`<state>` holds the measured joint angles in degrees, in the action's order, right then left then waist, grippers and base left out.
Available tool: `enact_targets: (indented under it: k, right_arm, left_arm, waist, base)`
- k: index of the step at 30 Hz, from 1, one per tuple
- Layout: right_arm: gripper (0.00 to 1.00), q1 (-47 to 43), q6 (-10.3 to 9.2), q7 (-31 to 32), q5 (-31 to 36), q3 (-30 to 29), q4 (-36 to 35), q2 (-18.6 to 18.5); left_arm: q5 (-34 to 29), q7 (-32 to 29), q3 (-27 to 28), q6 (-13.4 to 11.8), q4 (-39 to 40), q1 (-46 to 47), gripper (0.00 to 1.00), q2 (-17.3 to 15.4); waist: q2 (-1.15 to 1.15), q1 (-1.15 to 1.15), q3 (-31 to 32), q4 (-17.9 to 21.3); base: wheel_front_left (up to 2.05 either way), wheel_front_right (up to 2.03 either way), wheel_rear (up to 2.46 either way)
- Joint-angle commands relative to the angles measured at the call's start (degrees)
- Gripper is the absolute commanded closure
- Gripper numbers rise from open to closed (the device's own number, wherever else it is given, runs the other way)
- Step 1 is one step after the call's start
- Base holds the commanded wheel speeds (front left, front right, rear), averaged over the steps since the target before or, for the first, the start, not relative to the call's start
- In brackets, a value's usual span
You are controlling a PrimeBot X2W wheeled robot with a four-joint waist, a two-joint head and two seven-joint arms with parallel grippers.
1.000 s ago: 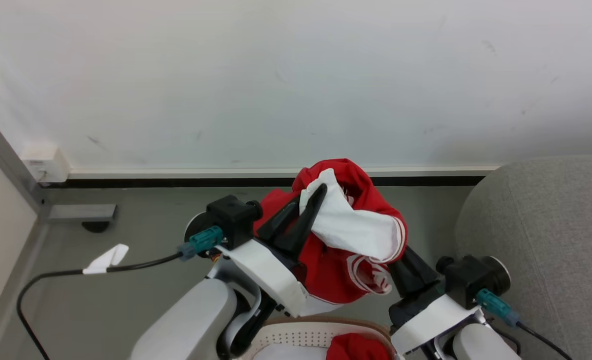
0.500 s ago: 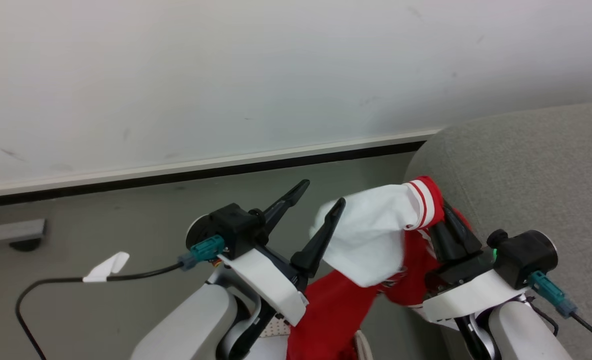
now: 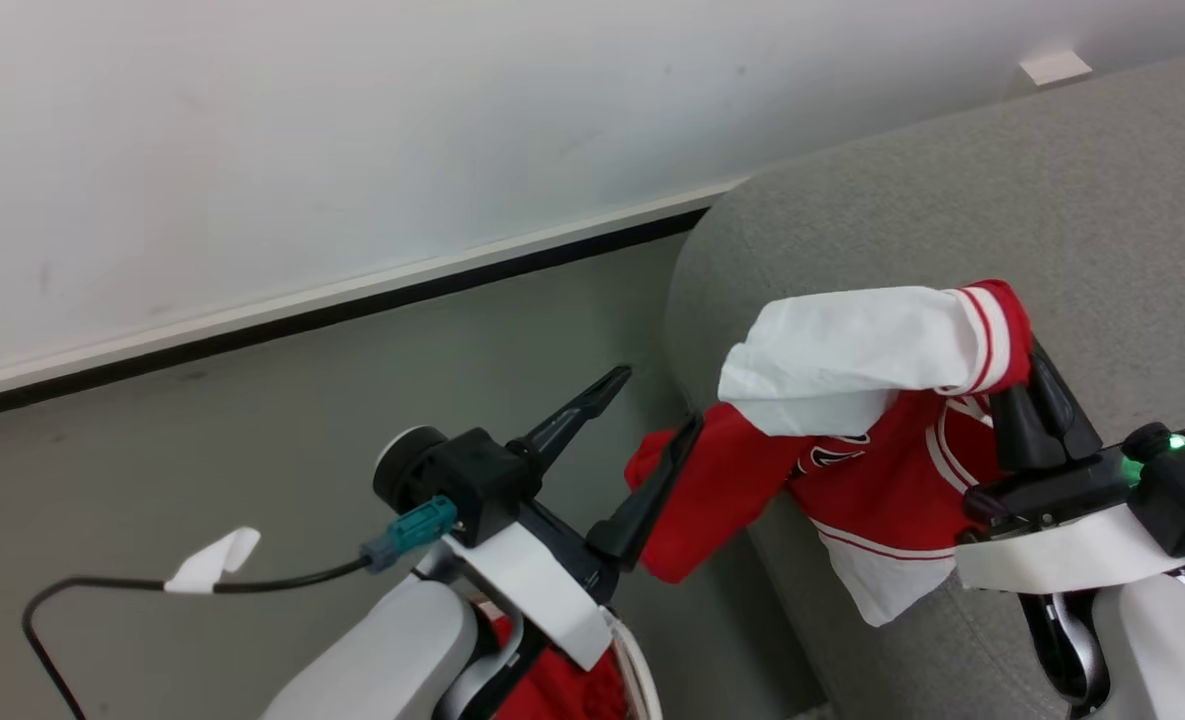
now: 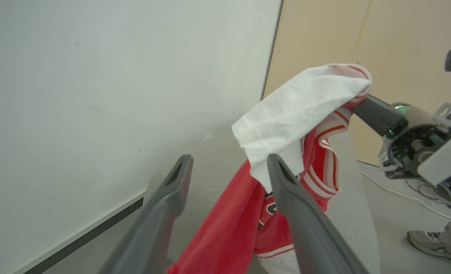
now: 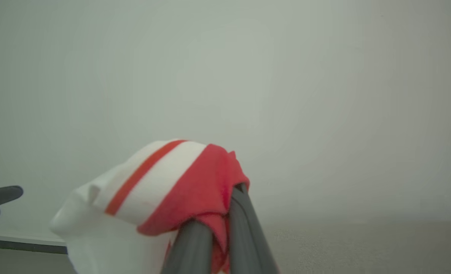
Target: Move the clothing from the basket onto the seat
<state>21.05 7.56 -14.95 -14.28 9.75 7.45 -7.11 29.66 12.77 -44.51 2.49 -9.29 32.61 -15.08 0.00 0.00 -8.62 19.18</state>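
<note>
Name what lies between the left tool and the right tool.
In the head view, the red-and-white garment spans that stretch: pinched in the shut right tool, its red end drooping toward the open left tool.

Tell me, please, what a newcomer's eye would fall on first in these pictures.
The bright red and white garment stands out first, hanging in the air from the right gripper, which is shut on its striped cuff above the edge of the grey sofa. Next comes the left gripper, standing wide open close by the garment's dangling red part.
</note>
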Motion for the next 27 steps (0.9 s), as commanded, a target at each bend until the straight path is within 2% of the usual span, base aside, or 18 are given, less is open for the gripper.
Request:
enact_targets:
  k: [1,9,18,22,27]
  right_arm:
    - [1.00,-0.78,-0.14,-0.16,0.10,-1.01,-1.05,-0.20]
    - [1.00,-2.78,-0.14,-0.16,0.55,-3.46,-3.67,0.35]
    - [1.00,-1.54,-0.14,-0.16,0.16,-3.08,-3.67,0.33]
    - [1.00,2.99,-0.14,-0.03,-1.75,-3.52,-3.40,-1.60]
    - [1.00,11.55,-0.14,2.11,-3.19,-5.00,-2.68,-5.95]
  left_arm:
    - [-0.73,0.68,0.01,-0.01,0.30,-0.61,0.00,-0.56]
    - [-2.79,1.27,-0.96,-0.34,0.96,-1.05,0.00,-1.72]
    - [-3.53,1.09,-1.57,-0.60,1.01,0.00,0.00,-2.26]
    - [-4.18,0.29,-1.96,-0.56,1.86,1.16,0.00,-2.57]
    - [-4.84,-1.12,-2.20,-0.13,3.83,3.11,0.00,-3.38]
  waist:
    - [0.00,0.00,-1.78,2.66]
    - [0.00,0.00,-3.45,6.39]
    - [0.00,0.00,-4.40,7.01]
    - [0.00,0.00,-6.67,6.10]
    - [0.00,0.00,-11.92,3.36]
  base:
    - [0.00,0.00,0.00]
    - [0.00,0.00,0.00]
    - [0.00,0.00,0.00]
    - [0.00,0.00,0.00]
    - [0.00,0.00,0.00]
